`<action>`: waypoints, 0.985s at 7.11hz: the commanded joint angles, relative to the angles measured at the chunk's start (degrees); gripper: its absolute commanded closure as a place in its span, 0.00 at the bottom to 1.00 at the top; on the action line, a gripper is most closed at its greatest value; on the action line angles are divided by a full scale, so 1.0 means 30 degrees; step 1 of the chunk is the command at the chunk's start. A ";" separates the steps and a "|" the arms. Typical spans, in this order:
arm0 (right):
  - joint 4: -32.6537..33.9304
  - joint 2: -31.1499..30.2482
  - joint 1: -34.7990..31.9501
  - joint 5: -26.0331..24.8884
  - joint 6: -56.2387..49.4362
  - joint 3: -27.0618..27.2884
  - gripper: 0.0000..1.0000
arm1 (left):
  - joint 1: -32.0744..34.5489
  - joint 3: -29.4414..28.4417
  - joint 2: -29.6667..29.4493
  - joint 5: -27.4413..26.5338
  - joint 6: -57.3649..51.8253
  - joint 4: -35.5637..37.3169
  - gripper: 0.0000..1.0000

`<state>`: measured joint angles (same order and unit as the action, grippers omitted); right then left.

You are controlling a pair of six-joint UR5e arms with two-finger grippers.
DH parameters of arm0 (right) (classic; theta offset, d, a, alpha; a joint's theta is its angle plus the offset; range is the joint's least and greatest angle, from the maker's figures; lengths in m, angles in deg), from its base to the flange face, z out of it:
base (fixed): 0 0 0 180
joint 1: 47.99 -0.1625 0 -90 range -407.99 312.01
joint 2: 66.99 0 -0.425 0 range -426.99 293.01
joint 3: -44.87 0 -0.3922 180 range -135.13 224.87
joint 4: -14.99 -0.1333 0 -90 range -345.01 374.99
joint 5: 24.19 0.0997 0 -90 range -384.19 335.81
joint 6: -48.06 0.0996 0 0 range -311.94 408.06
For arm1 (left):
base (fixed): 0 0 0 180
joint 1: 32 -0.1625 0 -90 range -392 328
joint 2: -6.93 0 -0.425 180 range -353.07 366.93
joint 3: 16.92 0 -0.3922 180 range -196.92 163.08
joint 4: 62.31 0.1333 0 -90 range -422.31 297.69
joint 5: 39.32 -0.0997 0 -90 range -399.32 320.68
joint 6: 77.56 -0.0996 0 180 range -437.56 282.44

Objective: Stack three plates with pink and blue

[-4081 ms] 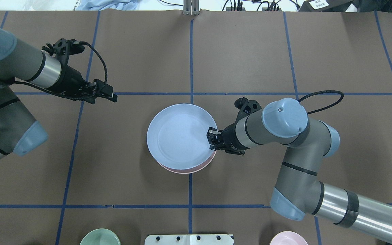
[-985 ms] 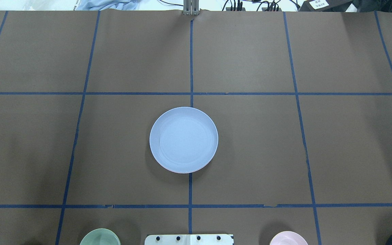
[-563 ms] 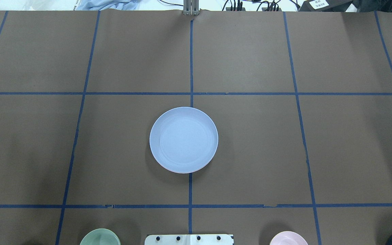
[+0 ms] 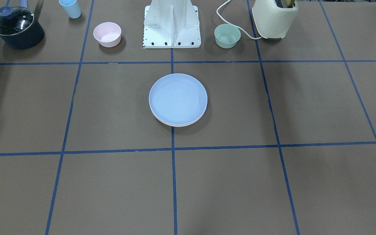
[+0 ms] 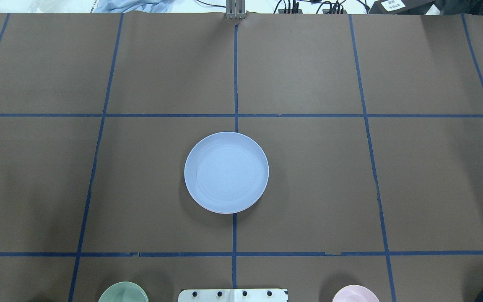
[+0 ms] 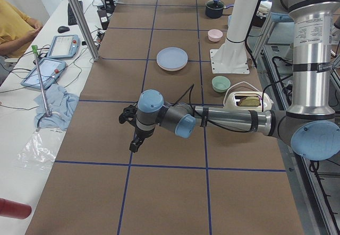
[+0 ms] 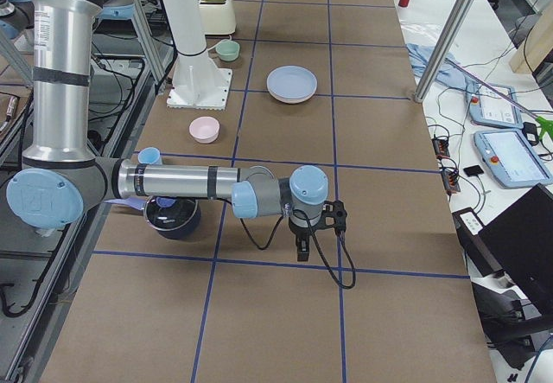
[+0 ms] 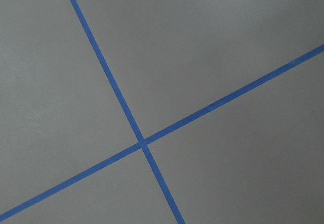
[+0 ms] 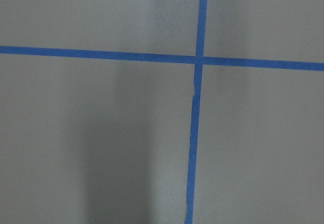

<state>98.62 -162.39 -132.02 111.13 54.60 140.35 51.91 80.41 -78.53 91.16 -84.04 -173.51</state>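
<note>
The pale blue plate [image 5: 226, 172] lies flat on top of a stack at the table's middle, and also shows in the front view [image 4: 178, 99]. Thin pale rims of plates beneath it [image 4: 179, 125] peek out at its edge. The pink and cream plates are otherwise hidden under it. My left gripper [image 6: 135, 142] shows only in the left side view, far from the stack, pointing down over bare table. My right gripper [image 7: 301, 249] shows only in the right side view, also far from the stack. I cannot tell whether either is open or shut. Both wrist views show only table and tape lines.
Near the robot base [image 4: 171, 24] stand a small pink bowl [image 4: 107, 34], a green bowl [image 4: 227, 36], a light-blue cup [image 4: 70, 8], a dark lidded pot [image 4: 16, 27] and a cream toaster [image 4: 274, 18]. An operator sits at the left side view's edge.
Since 4.1 s ago my right gripper has let go of the blue plate's rim and both arms have left the overhead view. The blue plate now sits squarely on the stack. Nothing on the table moved in the last second.
</note>
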 commanded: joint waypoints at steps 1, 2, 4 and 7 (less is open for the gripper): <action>0.2084 0.0890 -0.0204 0.0069 -0.1141 -0.0011 0.00 | 0.0271 -0.0040 -0.0048 0.0010 0.0021 0.0472 0.01; 0.3195 0.1387 -0.0611 0.0069 -0.1645 0.0191 0.00 | 0.0271 0.0018 -0.0048 0.0010 0.0021 0.0737 0.01; 0.4665 0.1539 -0.0732 0.0069 -0.1679 0.1330 0.00 | 0.0796 0.0340 -0.0572 0.0010 -0.0008 0.2633 0.01; 0.4556 0.1275 -0.0732 0.0069 -0.1621 0.1687 0.00 | 0.0975 0.0400 -0.0779 -0.0077 -0.0037 0.2439 0.01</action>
<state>112.50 -158.40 -134.19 111.32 49.67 145.19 54.73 81.53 -80.41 91.15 -84.15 -166.12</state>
